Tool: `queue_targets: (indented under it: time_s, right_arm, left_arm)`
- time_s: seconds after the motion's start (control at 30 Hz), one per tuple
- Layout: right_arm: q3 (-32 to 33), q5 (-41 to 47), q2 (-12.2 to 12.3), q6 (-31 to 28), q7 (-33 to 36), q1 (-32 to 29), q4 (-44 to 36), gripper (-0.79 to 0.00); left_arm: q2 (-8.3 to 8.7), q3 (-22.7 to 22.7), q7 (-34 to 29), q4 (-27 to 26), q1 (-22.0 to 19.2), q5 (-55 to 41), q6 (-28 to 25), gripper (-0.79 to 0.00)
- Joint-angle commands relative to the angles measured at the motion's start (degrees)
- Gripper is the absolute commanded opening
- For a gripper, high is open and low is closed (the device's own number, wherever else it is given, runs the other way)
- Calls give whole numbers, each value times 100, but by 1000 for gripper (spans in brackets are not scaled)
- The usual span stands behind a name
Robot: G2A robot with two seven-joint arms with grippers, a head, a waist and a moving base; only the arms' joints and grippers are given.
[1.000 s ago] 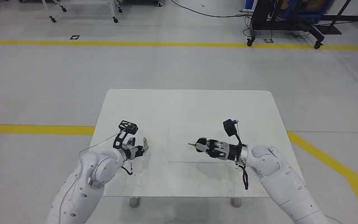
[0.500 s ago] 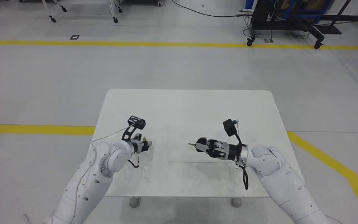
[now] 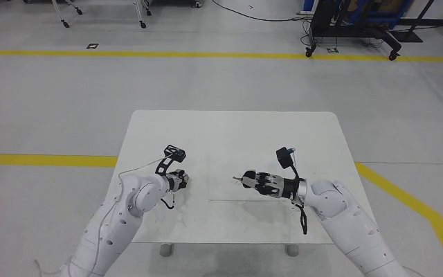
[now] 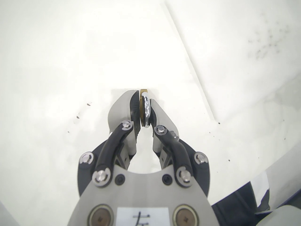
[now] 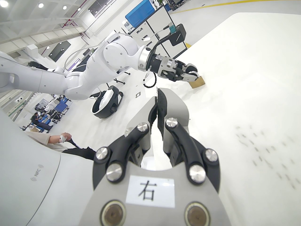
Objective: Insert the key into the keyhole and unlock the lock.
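Observation:
A brass padlock [image 4: 142,105] with a silver shackle [image 4: 146,112] is clamped in my left gripper [image 4: 143,95], which points down at the white table [image 3: 228,131]. In the right wrist view the padlock's brass body [image 5: 198,82] sticks out below the left gripper [image 5: 193,74] and touches the tabletop. My right gripper [image 3: 243,181] hovers at mid table, facing the left one across a gap. It is shut, with a small key tip [image 3: 237,180] poking out of the fingers [image 5: 162,109]. Most of the key is hidden.
A thin straight line [image 3: 235,201] runs across the table between the arms, near the front edge. Faint dark specks [image 4: 265,43] mark the surface. The far half of the table is bare.
My left arm has swung toward the table's middle and turned its wrist downward, closing its gripper on the padlock at the tabletop. The right arm has stayed still.

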Motion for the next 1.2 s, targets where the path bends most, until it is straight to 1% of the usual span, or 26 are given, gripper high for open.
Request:
queue_targets:
  time_s: [0.0,0.07,0.2,0.57,0.6,0.63,0.8,0.9,1.03,1.07,1.1,1.17]
  right_arm:
    - [0,0,0,0,0,0,0,-785]
    - [0,0,0,0,0,0,0,-785]
    - [0,0,0,0,0,0,0,-785]
    - [0,0,0,0,0,0,0,-785]
    - [0,0,0,0,0,0,0,-785]
    - [0,0,0,0,0,0,0,-785]
    - [0,0,0,0,0,0,0,-785]
    - [0,0,0,0,0,0,0,-785]
    - [0,0,0,0,0,0,0,-785]
    - [0,0,0,0,0,0,0,-785]
    - [0,0,0,0,0,0,0,-785]
    - [0,0,0,0,0,0,0,-785]
  left_arm:
    - [8,16,-137,-82,-18,42,-124,-785]
    - [18,13,-226,-142,-35,135,-176,-785]
    - [23,-44,-163,-181,2,88,-162,-785]
    - [-17,73,-91,-60,-50,108,-93,-785]
    - [-19,70,-81,-57,-54,90,-88,-736]
    - [-21,63,-66,-59,-56,68,-90,-711]
    - [-22,51,-48,-100,-33,65,-93,-650]
    - [-19,42,-43,-129,-9,94,-87,-628]
    - [-16,36,-43,-163,25,135,-86,-653]
    - [-15,34,-43,-173,33,147,-81,-683]
    - [-15,30,-43,-187,41,154,-80,-785]
    - [-10,24,-64,-208,56,205,-75,-785]
